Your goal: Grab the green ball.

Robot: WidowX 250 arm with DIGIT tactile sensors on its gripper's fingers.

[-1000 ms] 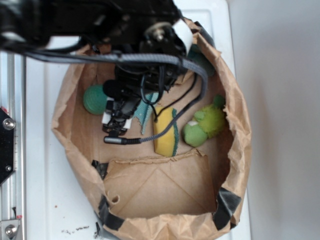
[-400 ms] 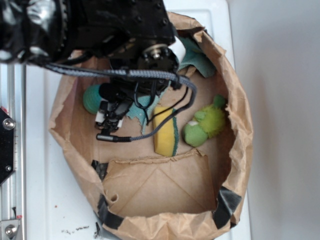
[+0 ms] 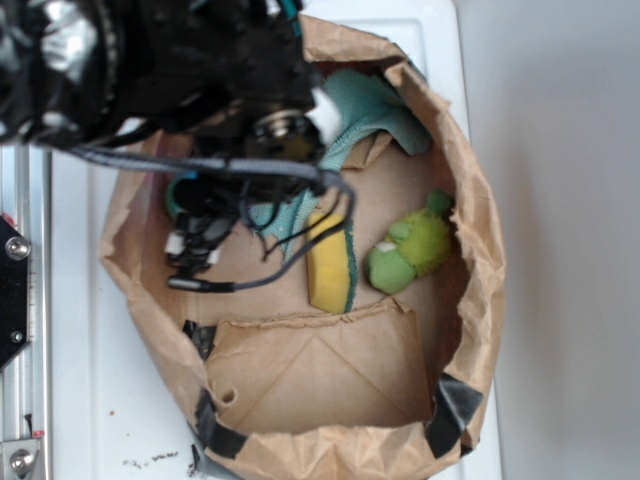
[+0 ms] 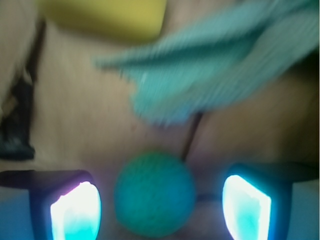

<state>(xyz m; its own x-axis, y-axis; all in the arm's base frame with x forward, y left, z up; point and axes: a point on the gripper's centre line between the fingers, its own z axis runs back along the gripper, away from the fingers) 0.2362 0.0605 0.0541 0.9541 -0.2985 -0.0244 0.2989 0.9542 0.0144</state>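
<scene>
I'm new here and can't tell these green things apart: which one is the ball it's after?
Look inside the brown paper bag, on the side under the black arm, away from the fuzzy lime toy. The ball sits on the bag floor between the two prongs of the open claw, just below the teal cloth. It is round, teal-green and bumpy; the cloth is flat, the toy furry.

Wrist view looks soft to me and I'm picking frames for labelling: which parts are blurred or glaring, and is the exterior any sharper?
Wrist view: blurred throughout; green ball still readable between the open jaws, whose pads glare cyan-white. Exterior view: sharper on the paper bag and plush toy, but the dark arm hides most of the ball.
</scene>
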